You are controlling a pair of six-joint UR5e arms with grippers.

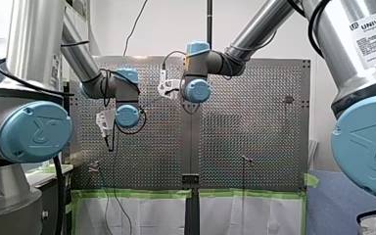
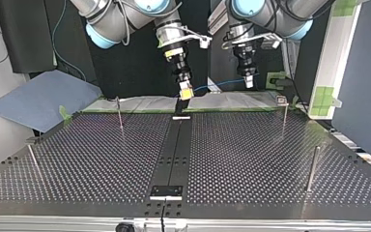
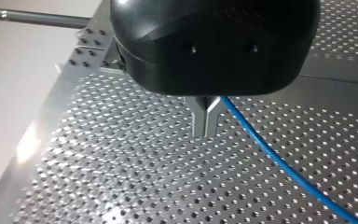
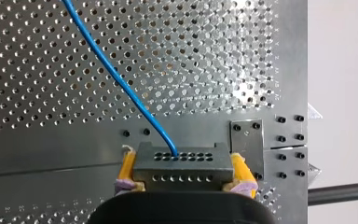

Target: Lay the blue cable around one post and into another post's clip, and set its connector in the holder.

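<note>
Connector: long axis crosswise, clamped in right gripper. Blue cable: slants away over perforated table; left gripper is closed beside it.

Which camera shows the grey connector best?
The right wrist view: the connector sits close up, gripped by my right hand. The top view shows it tiny; the front and left wrist views not at all.

You have four posts to count on the one counter (two at each side of the top view). One blue cable, one connector — and two arms, my left arm and my right arm.
</note>
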